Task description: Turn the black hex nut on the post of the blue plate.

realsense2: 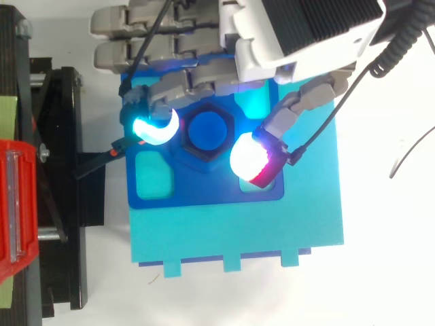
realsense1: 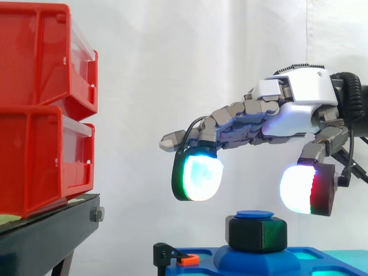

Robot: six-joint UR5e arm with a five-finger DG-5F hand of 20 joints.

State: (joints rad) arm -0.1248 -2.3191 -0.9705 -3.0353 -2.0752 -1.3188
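The hand (realsense1: pixel 299 109) hovered above the blue plate (realsense2: pixel 204 193), released and grasping nothing, its fingers loosely spread. The black hex nut (realsense1: pixel 256 234) sat on the blue post (realsense2: pixel 207 130) at the plate's middle, its side flats uncovered. In the side view one glowing fingertip (realsense1: pixel 198 175) hung left of the nut and the thumb's pad (realsense1: pixel 299 190) hung right of it. Both were just above the nut's top edge, with open gaps on either side. From above, the two pads flanked the nut's left and lower-right edges. The plate lay on a cyan base (realsense2: pixel 238 234) on the white counter (realsense2: pixel 387 272). The red bins (realsense1: pixel 46 103) on the black stand (realsense1: pixel 46 230) stood well apart, beyond the plate's left edge.
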